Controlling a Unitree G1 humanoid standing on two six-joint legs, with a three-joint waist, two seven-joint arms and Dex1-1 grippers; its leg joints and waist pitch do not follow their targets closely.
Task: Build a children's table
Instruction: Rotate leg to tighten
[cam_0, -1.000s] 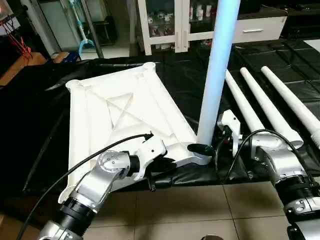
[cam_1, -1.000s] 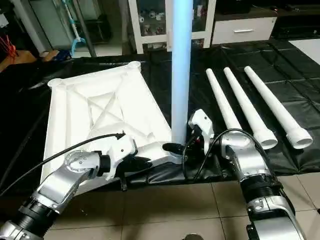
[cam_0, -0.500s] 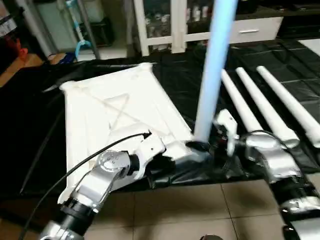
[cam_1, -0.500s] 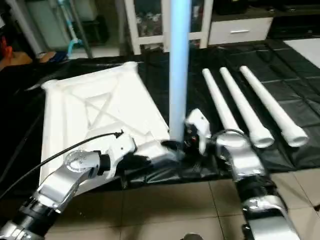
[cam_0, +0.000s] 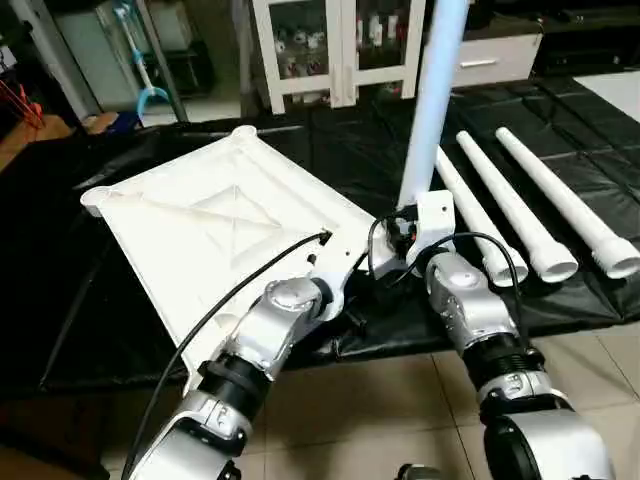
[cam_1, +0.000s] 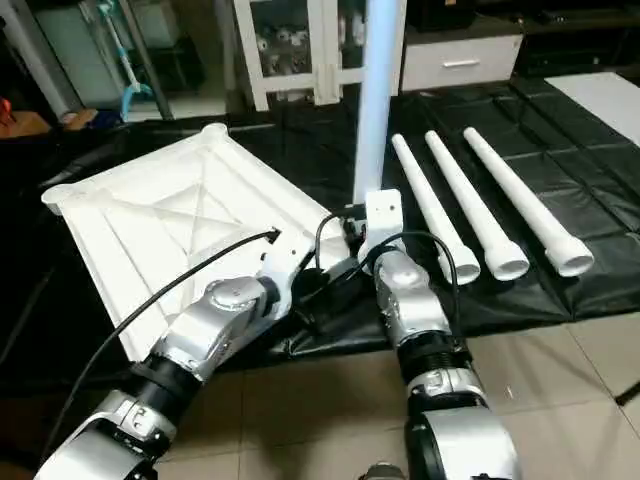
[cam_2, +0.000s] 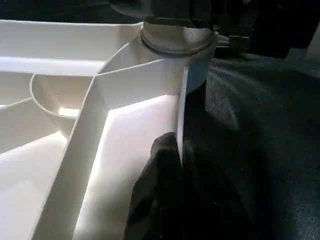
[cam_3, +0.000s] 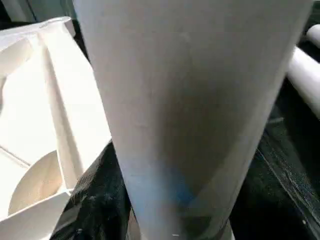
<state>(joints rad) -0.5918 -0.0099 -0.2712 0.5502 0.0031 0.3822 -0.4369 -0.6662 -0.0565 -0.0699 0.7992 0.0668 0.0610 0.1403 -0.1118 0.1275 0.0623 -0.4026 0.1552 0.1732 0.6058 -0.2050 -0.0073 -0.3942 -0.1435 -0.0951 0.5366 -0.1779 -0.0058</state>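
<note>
Tabletop (cam_0: 210, 235) swung since earlier, far corner now leftward. Left end effector (cam_2: 167, 165) clenched on tabletop rim; right end effector (cam_0: 392, 252) grasping upright leg (cam_0: 432, 95).

Four legs (cam_0: 432, 90), one tabletop (cam_0: 190, 235)

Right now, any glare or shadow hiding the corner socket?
Left wrist view: bright patch on the tabletop between ribs, corner socket shaded but readable. Right wrist view: upright leg darkens towards its base. Left eye view: mild sheen on the black sheet, nothing hidden.
</note>
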